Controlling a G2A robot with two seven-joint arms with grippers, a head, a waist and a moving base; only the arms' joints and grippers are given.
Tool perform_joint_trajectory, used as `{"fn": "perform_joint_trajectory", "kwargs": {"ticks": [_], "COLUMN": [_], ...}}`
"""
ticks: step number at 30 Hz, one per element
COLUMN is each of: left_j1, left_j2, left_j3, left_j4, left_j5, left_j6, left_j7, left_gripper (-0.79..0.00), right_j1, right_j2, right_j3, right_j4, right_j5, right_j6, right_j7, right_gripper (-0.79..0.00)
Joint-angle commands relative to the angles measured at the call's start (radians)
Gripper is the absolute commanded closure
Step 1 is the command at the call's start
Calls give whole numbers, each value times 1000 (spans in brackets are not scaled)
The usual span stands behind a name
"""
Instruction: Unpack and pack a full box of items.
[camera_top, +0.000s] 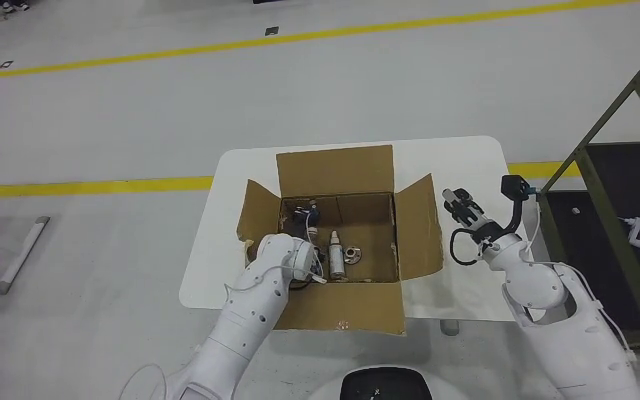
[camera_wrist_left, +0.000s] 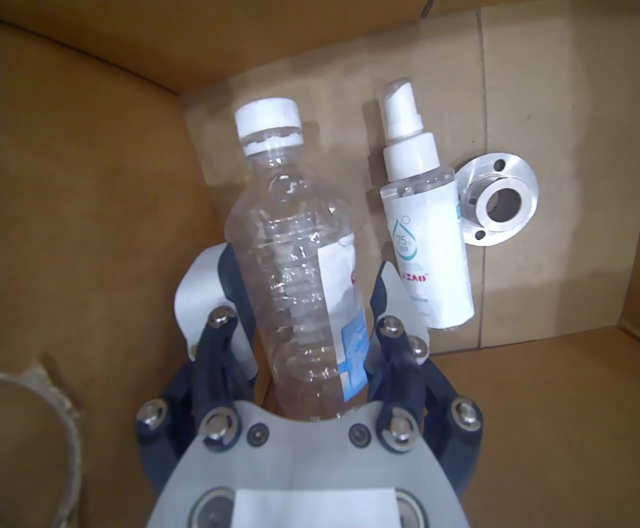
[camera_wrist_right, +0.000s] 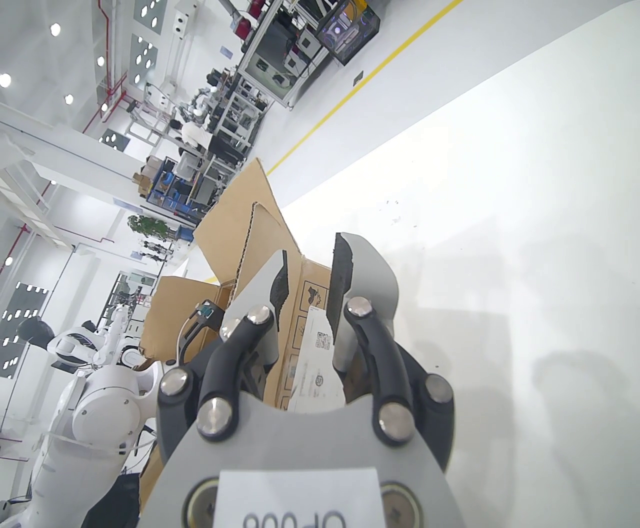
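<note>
Two items beside bottle (camera_wrist_left: 295, 280): sprayer (camera_wrist_left: 425, 235), flange (camera_wrist_left: 497, 200)

The base of the water bottle (camera_wrist_left: 295, 260) is covered by the plate of the left claw (camera_wrist_left: 297, 285). A round hole in the cardboard is cut off at the picture's edge. From above, a dark item (camera_top: 305, 214) in the box (camera_top: 335, 168) is too small to be identified.

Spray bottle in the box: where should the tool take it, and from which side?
Probably across the labelled body of the spray bottle, toward its base, coming down through the box's open top. It lies flat on the box floor; the body is a plain cylinder, the neck stepped and narrow. The metal flange crowds its shoulder and the water bottle lies alongside.
</note>
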Motion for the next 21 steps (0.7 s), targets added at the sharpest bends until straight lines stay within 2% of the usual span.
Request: {"fn": "perform_joint_trajectory", "kwargs": {"ticks": [1, 4, 8, 11, 14, 17, 19, 21], "left_j1": [-4, -7, -12, -18, -24, -28, -30, -31], "left_j2": [-4, -10, -18, -24, -30, -35, -38, -40], "left_j3": [5, 9, 16, 20, 22, 22, 22, 21], "left_j4": [15, 27, 46, 66, 85, 95, 102, 107], "left_j5": [4, 1, 3, 5, 6, 5, 9, 10], "left_j6": [-3, -6, -8, -8, -7, -4, -3, -4], "left_j7": [4, 8, 13, 19, 25, 27, 29, 31], "left_gripper": [-554, -677, -711, -702, -631, -610, -526, -529], "right_j1": [0, 0, -1, 0, 0, 0, 1, 3], "right_j2": [0, 0, 1, 2, 3, 3, 3, 3], "right_j3": [0, 1, 4, 5, 8, 9, 10, 8], "right_j4": [0, 0, 1, 2, 2, 1, 1, 1], "right_j5": [-2, -2, -4, -3, -2, -3, -2, -2], "right_j6": [0, 2, 1, -2, -3, -4, -4, -5], "right_j7": [0, -1, 2, 4, 7, 8, 8, 10], "right_gripper": [-215, -209, -209, -209, -212, -215, -212, -209]}}
